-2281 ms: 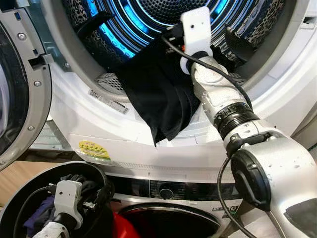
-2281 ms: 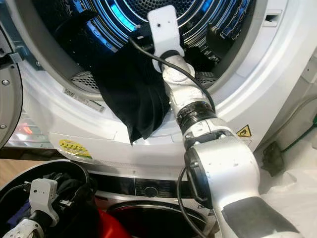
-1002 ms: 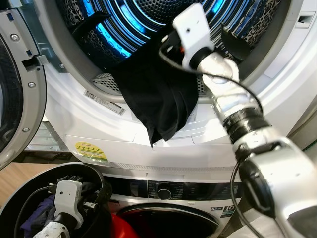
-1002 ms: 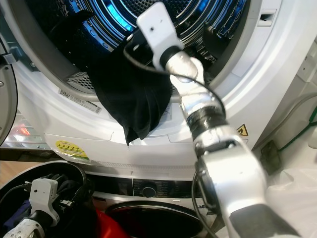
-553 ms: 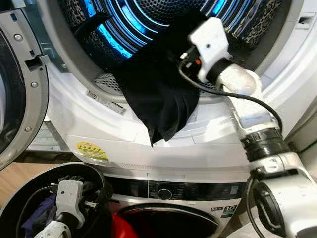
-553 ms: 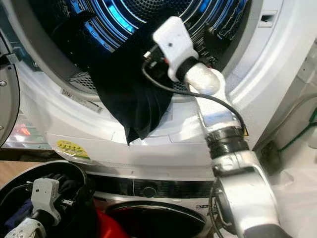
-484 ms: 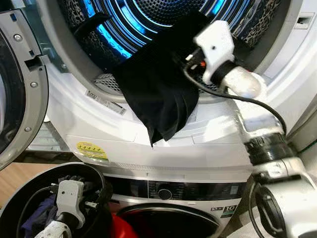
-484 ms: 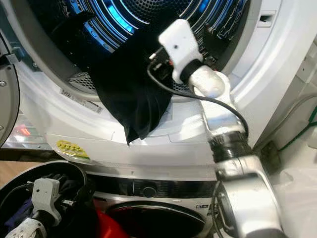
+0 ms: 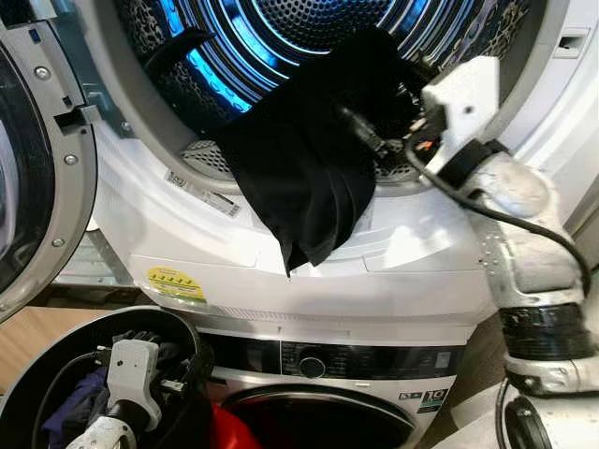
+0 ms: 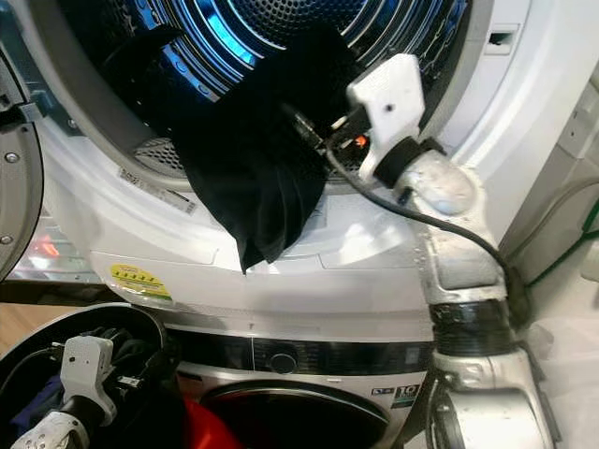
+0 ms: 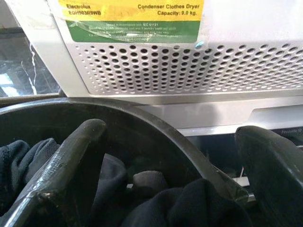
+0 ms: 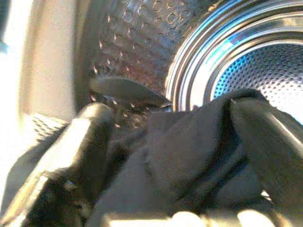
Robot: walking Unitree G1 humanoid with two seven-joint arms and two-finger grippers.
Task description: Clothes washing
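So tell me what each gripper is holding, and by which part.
Right gripper: open astride the black garment's upper folds, no firm hold visible. Left gripper: nothing, open over the basket.

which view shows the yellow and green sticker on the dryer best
The left wrist view: the sticker is close and legible, reading "Condenser Clothes Dryer, Capacity 9.0 kg". In the two eye views it is a small yellow label on the dryer's lower front panel, above the black basket, too small to read.

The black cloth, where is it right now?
The black cloth hangs over the front lip of the upper machine's drum, half in, half out, with the right gripper at its right edge, above the black basket.
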